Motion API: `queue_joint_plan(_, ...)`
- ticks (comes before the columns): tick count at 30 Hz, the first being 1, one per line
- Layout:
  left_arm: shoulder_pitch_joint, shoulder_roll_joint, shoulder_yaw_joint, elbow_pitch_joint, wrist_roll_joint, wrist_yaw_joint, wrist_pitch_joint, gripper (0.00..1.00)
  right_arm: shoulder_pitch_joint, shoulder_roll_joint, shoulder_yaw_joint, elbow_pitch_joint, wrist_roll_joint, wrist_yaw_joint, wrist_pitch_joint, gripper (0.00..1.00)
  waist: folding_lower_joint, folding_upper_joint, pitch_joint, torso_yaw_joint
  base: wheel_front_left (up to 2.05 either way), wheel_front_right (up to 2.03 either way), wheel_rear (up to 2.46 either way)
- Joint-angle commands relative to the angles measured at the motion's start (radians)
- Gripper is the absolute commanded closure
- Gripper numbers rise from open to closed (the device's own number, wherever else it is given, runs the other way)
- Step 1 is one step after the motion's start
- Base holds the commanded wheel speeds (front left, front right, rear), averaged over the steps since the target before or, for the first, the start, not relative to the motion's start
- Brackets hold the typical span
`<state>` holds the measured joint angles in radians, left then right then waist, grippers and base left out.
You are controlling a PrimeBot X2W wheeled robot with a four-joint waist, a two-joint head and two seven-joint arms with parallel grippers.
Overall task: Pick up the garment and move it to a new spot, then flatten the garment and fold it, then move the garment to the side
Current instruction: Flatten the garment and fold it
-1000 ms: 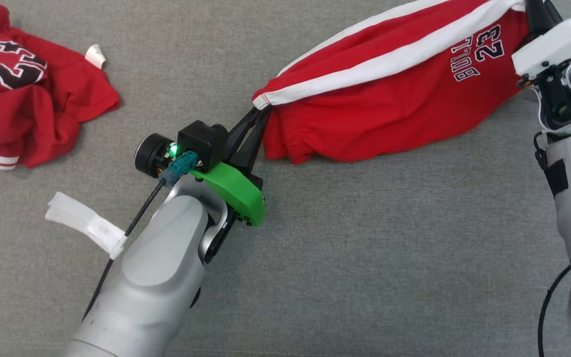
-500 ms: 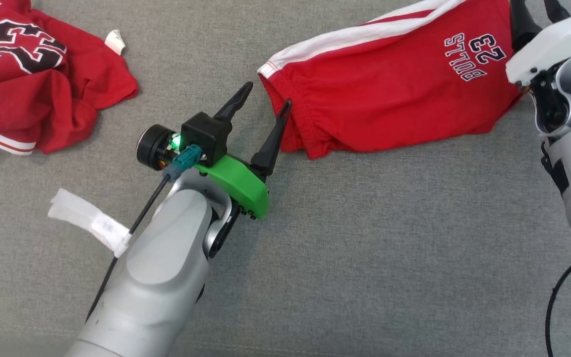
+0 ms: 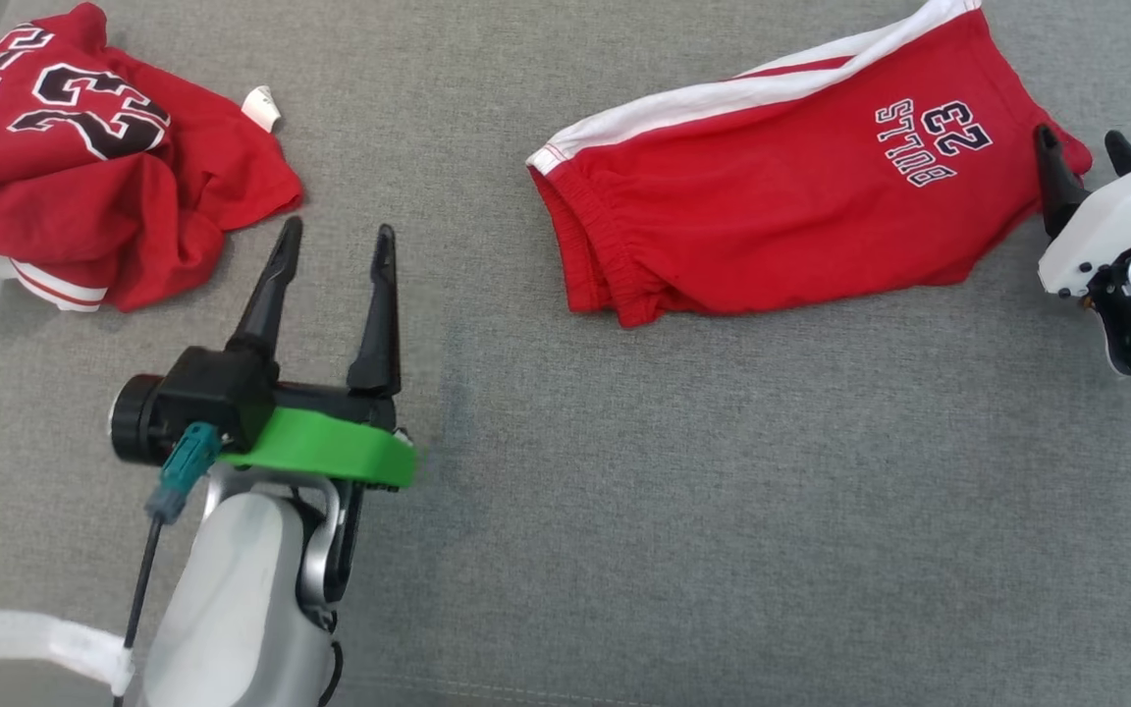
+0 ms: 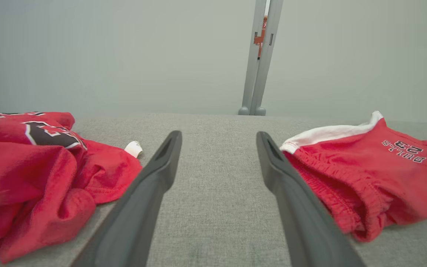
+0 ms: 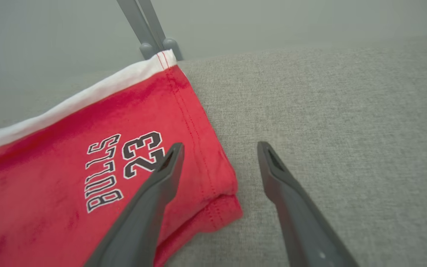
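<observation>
While the left tool [image 3: 338, 228] gapes open, the red shorts [image 3: 781, 206] lie flat on the gray counter [image 3: 723, 471] to its right, their leg hem just beside the right tool [image 3: 1079, 137], also open; a crumpled jersey [image 3: 84, 167] lies left of the left tool.

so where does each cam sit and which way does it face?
Head: high, looking down at the grey surface; shows left hand and right hand.
Left wrist: low, looking along its open fingers, jersey one side, shorts the other.
Right wrist: over the shorts' printed corner; own fingers show.
Shared: both wrist views see the shorts and the grey post behind.
</observation>
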<state>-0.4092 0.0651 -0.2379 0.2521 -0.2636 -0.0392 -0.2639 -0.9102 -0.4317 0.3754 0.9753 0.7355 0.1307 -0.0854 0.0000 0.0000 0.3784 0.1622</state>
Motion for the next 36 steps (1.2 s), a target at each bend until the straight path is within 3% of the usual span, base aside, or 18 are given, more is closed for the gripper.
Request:
queue_joint_plan(1, 0.035, -0.005, 0.028, -0.024, 0.011, 0.007, 0.000, 0.00, 0.009, -0.008, 0.008, 0.013, 0.010, 0.000, -0.004, 0.00, 0.0000, 0.0000, 0.004, 0.012, 0.00, 0.00, 0.00)
queue_joint_plan(9, 0.142, -0.014, 0.128, -0.110, 0.045, 0.008, -0.001, 0.00, 0.001, 0.000, 0.042, 0.086, 0.046, 0.000, 0.008, 0.00, 0.0000, 0.0000, 0.012, 0.041, 0.00, 0.00, 0.00)
queue_joint_plan(10, 0.149, -0.015, 0.125, -0.115, 0.035, 0.011, 0.000, 0.00, 0.006, 0.007, 0.048, 0.091, 0.056, 0.000, 0.018, 0.19, 0.0000, 0.0000, 0.012, 0.044, 0.00, 0.00, 0.00)
queue_joint_plan(11, 0.154, -0.015, 0.123, -0.118, 0.030, 0.013, 0.000, 0.00, 0.009, 0.010, 0.051, 0.089, 0.063, 0.000, 0.018, 0.89, 0.0000, 0.0000, 0.012, 0.045, 0.00, 0.00, 0.00)
queue_joint_plan(12, 0.159, -0.015, 0.121, -0.121, 0.025, 0.016, 0.000, 0.00, 0.012, 0.011, 0.057, 0.086, 0.071, 0.000, 0.013, 1.00, 0.0000, 0.0000, 0.011, 0.046, 0.00, 0.00, 0.00)
queue_joint_plan(22, 0.187, -0.014, 0.125, -0.131, 0.049, 0.031, 0.000, 0.00, 0.087, -0.004, 0.075, 0.038, 0.167, -0.001, -0.093, 1.00, 0.0000, 0.0000, -0.049, 0.007, 0.00, 0.00, 0.00)
queue_joint_plan(36, 0.269, -0.014, 0.183, -0.118, 0.070, 0.017, 0.000, 0.00, 0.373, -0.116, 0.018, -0.097, 0.347, -0.001, -0.174, 1.00, 0.0000, 0.0000, -0.163, -0.085, 0.00, 0.00, 0.00)
